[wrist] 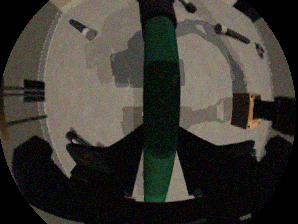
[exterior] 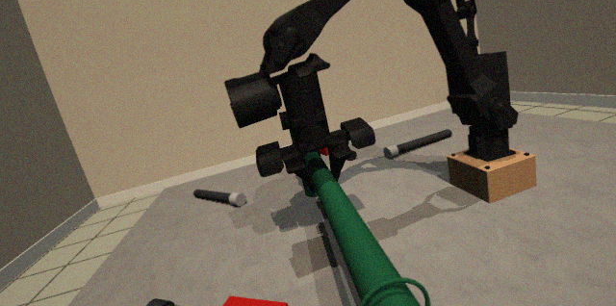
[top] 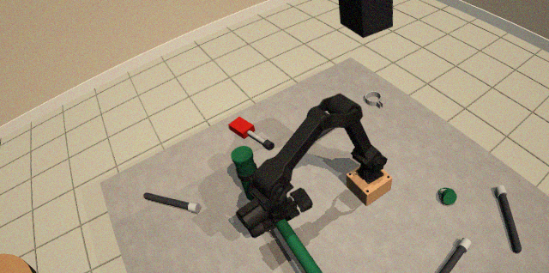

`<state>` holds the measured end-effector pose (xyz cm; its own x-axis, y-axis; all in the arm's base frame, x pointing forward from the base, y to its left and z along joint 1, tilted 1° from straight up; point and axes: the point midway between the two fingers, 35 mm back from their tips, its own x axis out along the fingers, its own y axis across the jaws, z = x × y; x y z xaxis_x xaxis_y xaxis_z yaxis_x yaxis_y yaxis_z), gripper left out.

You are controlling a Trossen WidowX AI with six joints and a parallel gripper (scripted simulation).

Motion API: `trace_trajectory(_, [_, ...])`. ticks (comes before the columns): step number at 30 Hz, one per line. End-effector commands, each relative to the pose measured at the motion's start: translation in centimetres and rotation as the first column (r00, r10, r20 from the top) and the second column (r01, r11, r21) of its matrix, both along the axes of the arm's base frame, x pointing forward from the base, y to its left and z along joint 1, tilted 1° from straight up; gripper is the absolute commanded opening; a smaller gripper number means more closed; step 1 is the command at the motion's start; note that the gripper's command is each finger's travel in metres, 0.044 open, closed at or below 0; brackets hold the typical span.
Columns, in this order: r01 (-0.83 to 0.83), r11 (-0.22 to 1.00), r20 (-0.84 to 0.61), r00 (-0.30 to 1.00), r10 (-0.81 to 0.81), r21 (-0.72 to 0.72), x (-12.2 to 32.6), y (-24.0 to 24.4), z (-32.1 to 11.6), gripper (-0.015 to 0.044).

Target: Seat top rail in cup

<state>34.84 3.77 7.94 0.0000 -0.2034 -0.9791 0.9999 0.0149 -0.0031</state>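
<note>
The green rail runs from the front toward the green big post. The thin loop of the loop cap rings it at the bottom of the exterior view. My gripper is shut on the rail near its post end, one finger on each side. In the wrist view the rail's far end meets a dark round part at the top edge, which looks like the rail-end cup. How deep the rail sits in it cannot be told. The gripper and arm largely hide the brace band.
A red-headed mallet lies behind the post. Dark rods with pale ends lie around. A metal ring clamp and a small green cap lie beyond the arm's wooden base.
</note>
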Motion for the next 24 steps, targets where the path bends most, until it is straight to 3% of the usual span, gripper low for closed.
trace_trajectory(1, [0.0,1.0,0.0,1.0,0.0,0.0,0.0,0.0,0.02,0.0])
trace_trajectory(24, [0.0,1.0,0.0,1.0,0.0,-0.01,0.0,-0.27,0.34,0.0])
